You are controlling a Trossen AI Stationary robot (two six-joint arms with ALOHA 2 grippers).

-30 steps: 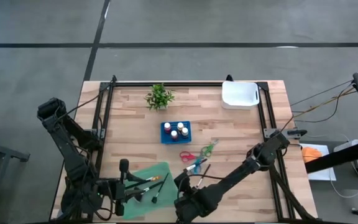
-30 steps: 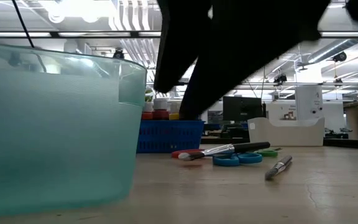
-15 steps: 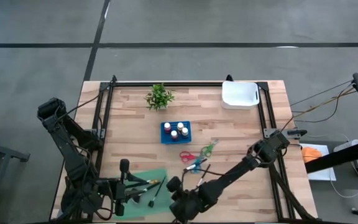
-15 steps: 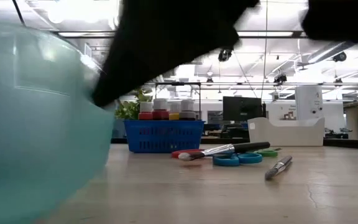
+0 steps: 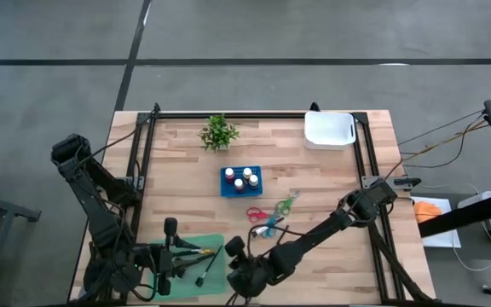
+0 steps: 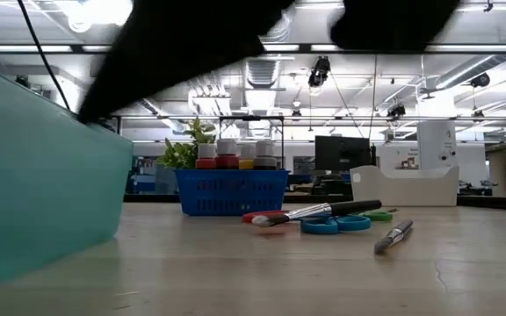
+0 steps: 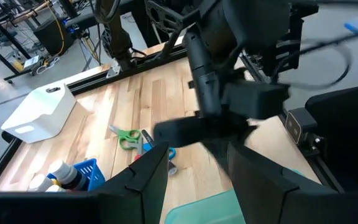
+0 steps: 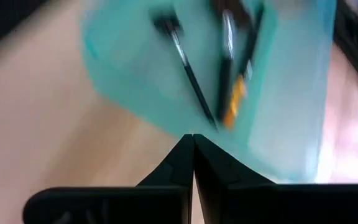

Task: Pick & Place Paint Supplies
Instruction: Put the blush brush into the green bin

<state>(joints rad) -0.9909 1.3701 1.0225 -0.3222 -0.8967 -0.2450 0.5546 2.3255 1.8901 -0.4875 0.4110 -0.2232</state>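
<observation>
1. The paint supplies sit in three groups on the pale wooden plank counter (image 5: 331,170). A small blue slotted plastic basket (image 5: 241,181) near the middle holds upright paint bottles (image 6: 236,154) with white caps; their bodies show red, yellow and dark.
2. Just nearer the front lie red-handled scissors (image 5: 257,213), green-handled scissors (image 5: 285,205) and blue-handled scissors (image 6: 335,225), close together, with a thin dark-handled brush (image 6: 323,211) lying across them and a second short brush (image 6: 394,235) a little apart.
3. A translucent teal plastic tray (image 5: 187,266) at the front left holds several thin brushes (image 8: 188,68), dark-handled, one with an orange band.
4. The right pincer (image 5: 236,252) is at the tray's right edge; its fingers (image 8: 193,163) are pressed fully together, and nothing can be seen between them.
5. The left pincer (image 5: 170,232) hovers at the tray's left side, fingers (image 7: 146,174) parted, empty.
6. A small green potted plant (image 5: 218,132) and a white plastic bin (image 5: 328,130) stand at the far side.
</observation>
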